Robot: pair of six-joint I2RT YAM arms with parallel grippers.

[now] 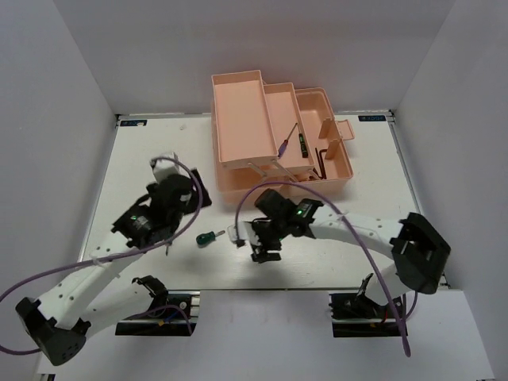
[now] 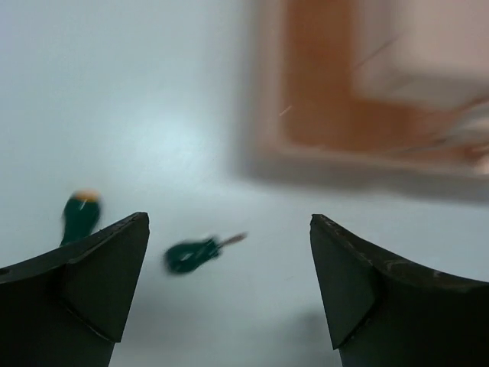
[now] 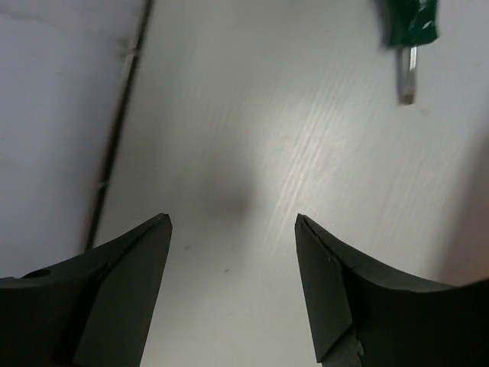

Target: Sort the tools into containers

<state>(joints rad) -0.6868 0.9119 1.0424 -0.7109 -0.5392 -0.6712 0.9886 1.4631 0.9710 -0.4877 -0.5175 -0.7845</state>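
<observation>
My left gripper [image 2: 229, 220], spread wide, frames a green screwdriver [image 2: 195, 254] just ahead, its shaft lying crosswise toward my right finger; my right gripper [image 3: 231, 218], less widely spread, has it farther off, ahead-right. The pink toolbox [image 2: 344, 157] waits beyond.

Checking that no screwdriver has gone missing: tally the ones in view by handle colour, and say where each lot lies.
Green-handled screwdrivers: 2, both out on the table
Purple-handled screwdriver: 1, in the toolbox
Total: 3
</observation>
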